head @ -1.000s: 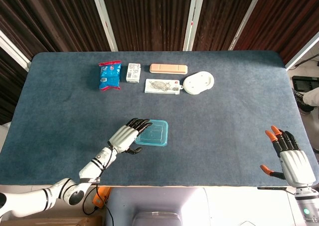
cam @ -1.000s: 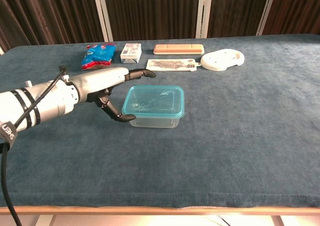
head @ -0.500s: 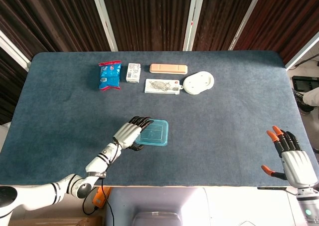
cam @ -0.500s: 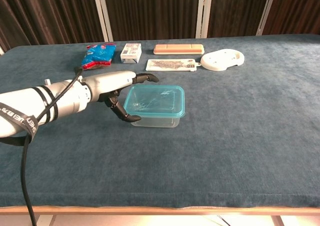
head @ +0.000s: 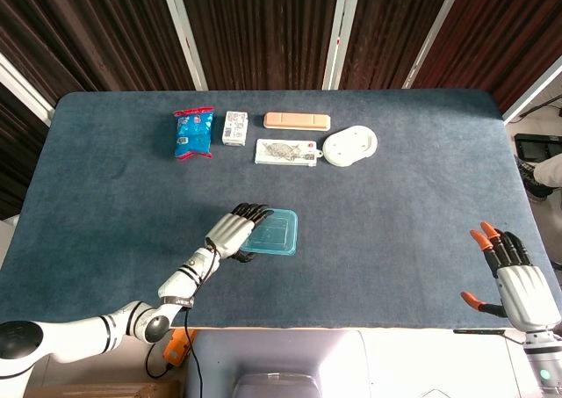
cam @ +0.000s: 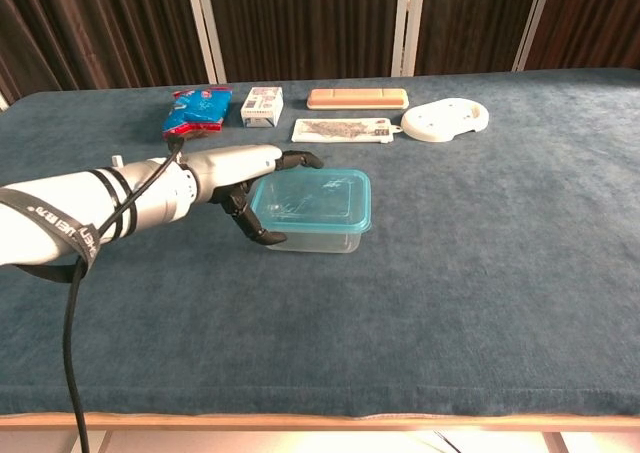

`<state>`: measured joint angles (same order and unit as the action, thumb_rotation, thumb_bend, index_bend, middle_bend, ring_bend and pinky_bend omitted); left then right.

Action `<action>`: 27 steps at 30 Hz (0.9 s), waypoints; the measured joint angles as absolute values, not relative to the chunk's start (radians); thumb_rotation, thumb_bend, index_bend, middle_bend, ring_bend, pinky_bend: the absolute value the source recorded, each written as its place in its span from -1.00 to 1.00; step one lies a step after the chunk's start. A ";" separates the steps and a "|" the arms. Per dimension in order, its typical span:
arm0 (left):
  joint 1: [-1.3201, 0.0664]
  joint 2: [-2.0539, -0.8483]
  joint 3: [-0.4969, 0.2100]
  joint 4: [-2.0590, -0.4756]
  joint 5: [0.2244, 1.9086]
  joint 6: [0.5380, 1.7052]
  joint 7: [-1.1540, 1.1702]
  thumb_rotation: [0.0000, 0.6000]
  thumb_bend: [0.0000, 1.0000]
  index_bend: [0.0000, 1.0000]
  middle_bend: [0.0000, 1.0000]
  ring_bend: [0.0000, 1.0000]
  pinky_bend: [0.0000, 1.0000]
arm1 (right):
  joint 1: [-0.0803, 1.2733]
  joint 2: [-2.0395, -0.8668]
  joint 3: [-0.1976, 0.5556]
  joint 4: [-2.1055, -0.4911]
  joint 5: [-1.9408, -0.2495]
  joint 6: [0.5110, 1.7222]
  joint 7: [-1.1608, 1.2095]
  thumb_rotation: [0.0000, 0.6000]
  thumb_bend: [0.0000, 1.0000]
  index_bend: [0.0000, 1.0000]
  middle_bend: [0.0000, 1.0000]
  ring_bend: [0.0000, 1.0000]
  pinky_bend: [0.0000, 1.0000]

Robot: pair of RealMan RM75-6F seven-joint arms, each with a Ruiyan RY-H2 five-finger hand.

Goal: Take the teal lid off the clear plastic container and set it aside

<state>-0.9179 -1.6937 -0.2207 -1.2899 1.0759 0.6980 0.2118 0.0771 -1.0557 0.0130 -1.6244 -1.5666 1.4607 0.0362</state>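
The clear plastic container (cam: 322,237) stands at the table's front centre, with the teal lid (head: 274,232) (cam: 312,198) seated flat on it. My left hand (head: 232,232) (cam: 232,169) is against the container's left end. Its fingers (cam: 300,159) reach along the lid's far left corner, and its thumb touches the near left corner below the rim. The lid is still level, and no firm grip shows. Far to the right, my right hand (head: 520,281) hangs off the table's front right edge with its fingers spread, holding nothing. The chest view does not show it.
Along the back of the blue table (head: 404,205) lie a blue snack bag (head: 193,133), a small white box (head: 234,127), a beige bar (head: 297,119), a flat white packet (head: 285,152) and a white round-ended object (head: 349,145).
My left hand has slid right and closed in on the container's left end, nudging the container slightly to the right. My right hand has barely moved.
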 measured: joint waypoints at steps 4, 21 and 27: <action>-0.929 -1.698 -0.215 -1.279 1.056 0.696 0.229 1.00 -0.44 -1.00 -1.00 -1.00 -1.00 | 0.079 -1.057 0.010 -1.626 -1.570 1.456 0.031 1.00 -0.58 -1.00 -1.00 -1.00 -1.00; -0.934 -1.717 -0.169 -1.304 1.044 0.735 0.278 1.00 -0.46 -1.00 -0.53 -0.64 -0.68 | 0.262 -1.166 0.030 -1.537 -1.675 1.282 -0.020 1.00 -0.58 -0.95 -1.00 -1.00 -1.00; -0.926 -1.708 -0.143 -1.363 1.061 0.759 0.305 1.00 -0.46 -1.00 -0.52 -0.64 -0.67 | 0.396 -1.269 0.040 -1.471 -1.748 1.186 -0.009 1.00 -0.58 -0.66 -1.00 -1.00 -1.00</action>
<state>-0.9255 -1.7076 -0.1434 -1.3635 1.0615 0.7588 0.3047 0.3963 -1.2690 0.0400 -1.4710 -1.7475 1.1859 -0.0094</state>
